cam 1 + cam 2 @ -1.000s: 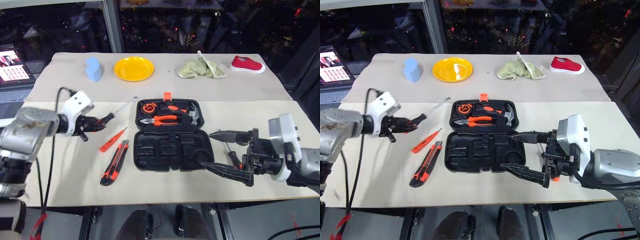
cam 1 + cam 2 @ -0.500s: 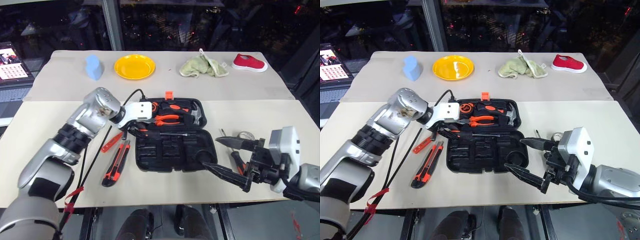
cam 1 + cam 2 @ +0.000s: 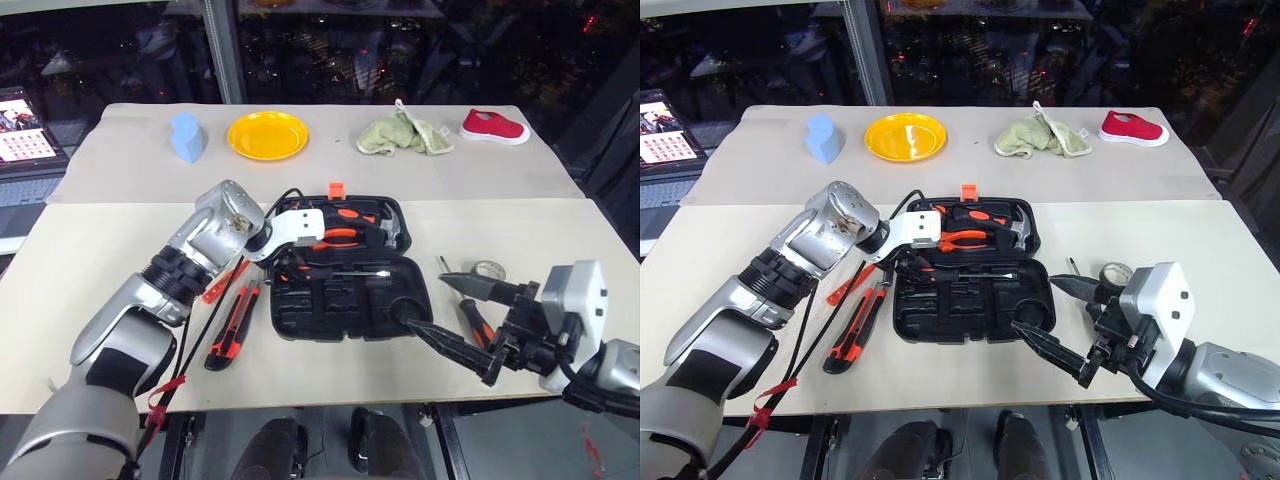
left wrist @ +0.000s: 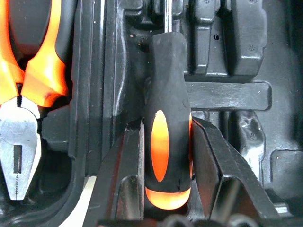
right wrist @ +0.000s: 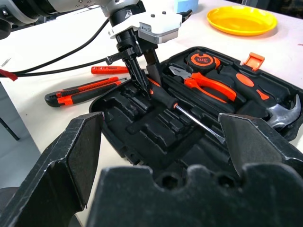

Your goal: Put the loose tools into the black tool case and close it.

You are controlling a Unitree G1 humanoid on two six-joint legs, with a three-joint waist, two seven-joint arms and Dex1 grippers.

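The black tool case (image 3: 345,300) lies open in the middle of the table. My left gripper (image 3: 285,262) is shut on the black-and-orange handle of a long screwdriver (image 4: 168,142). The screwdriver's shaft (image 5: 199,123) runs across the case's near half, just below the hinge. Left of the case lie the orange tester screwdriver (image 3: 840,292) and the utility knife (image 3: 232,325). My right gripper (image 3: 428,303) stands open at the case's near right corner. Behind it lie another screwdriver (image 3: 472,318) and the grey tape roll (image 3: 488,269).
The case's far half holds orange pliers (image 5: 208,85), a hammer (image 3: 395,232) and a tape measure (image 5: 201,59). On the far table sit a blue block (image 3: 187,137), a yellow plate (image 3: 267,135), a green cloth (image 3: 403,133) and a red shoe (image 3: 493,127).
My left arm swung in from the table's left side with the screwdriver and lowered it onto the case's near half. The right gripper stayed open and almost still.
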